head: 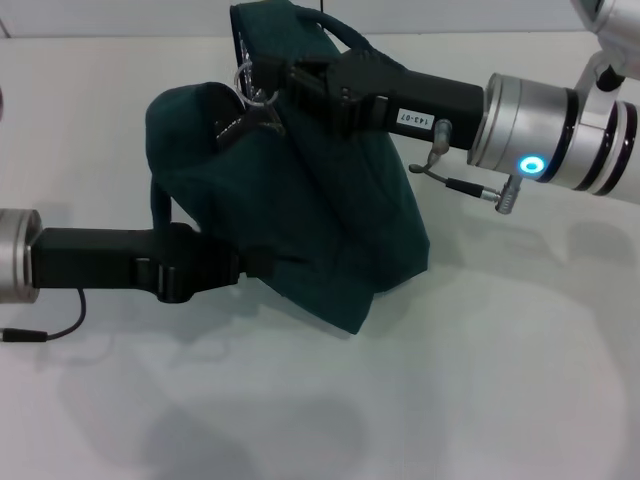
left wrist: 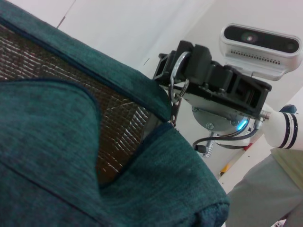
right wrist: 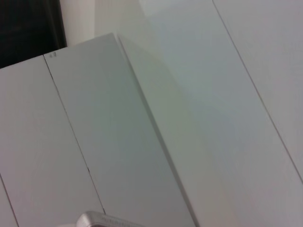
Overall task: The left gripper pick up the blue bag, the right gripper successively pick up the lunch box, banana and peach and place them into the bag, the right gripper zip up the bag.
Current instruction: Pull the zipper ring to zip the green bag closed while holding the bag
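Zipping is in progress: right tool [head: 262, 82] closed on zipper ring [left wrist: 176, 71] at 12 o'clock; left tool [head: 250, 265] grips bag [head: 330, 230]; opening partly unzipped.

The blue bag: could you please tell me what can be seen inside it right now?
Through the gap in the blue bag, only silver lining shows. The fabric covers everything deeper, so any contents stay hidden. The right hand holds the zipper ring.

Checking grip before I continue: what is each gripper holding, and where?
Right gripper holds the bag's zipper ring. Left gripper grips the bag's lower side fabric.
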Tool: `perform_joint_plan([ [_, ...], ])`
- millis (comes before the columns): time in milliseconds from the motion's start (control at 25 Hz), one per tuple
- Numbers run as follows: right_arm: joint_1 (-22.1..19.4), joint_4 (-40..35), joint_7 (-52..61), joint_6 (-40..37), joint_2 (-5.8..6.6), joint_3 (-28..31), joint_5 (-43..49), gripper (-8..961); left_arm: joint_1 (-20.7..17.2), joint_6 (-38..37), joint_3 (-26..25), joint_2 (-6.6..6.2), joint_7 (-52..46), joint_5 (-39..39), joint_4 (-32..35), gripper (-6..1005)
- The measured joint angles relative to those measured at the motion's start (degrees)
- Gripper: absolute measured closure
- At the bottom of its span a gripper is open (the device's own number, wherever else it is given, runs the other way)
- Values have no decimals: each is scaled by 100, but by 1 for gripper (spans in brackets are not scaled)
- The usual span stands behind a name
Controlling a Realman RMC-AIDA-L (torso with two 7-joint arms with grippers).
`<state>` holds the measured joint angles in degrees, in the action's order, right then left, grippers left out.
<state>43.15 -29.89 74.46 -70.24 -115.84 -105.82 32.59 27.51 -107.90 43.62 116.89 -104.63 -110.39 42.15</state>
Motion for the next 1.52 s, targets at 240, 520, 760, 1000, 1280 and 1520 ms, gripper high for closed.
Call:
perform_joint_plan([
  [240,-37,-34,0,-110,-9,2,0,879,2,29,-24,19,4,0,-3,995],
  [520,-185,-49,-57,-558,-1,36,1,878,-127,139,-449,-18,-18,34,-5,982],
  [760,-334,-49,-239,-1082,-5,109,23,877,-367,342,-1392,-56,-11,43,-5,971],
  [1000,-385,1,-272,-1112,-31,93,33,877,-515,470,-1751,-44,2,47,-5,960],
  [1280,-461,14,-282,-1053,-35,77,30,876,-673,596,-1764,-11,4,75,-5,838],
  [1520,-504,21,-289,-986,-35,-70,14,875,-775,709,-2137,34,5,131,-5,683],
])
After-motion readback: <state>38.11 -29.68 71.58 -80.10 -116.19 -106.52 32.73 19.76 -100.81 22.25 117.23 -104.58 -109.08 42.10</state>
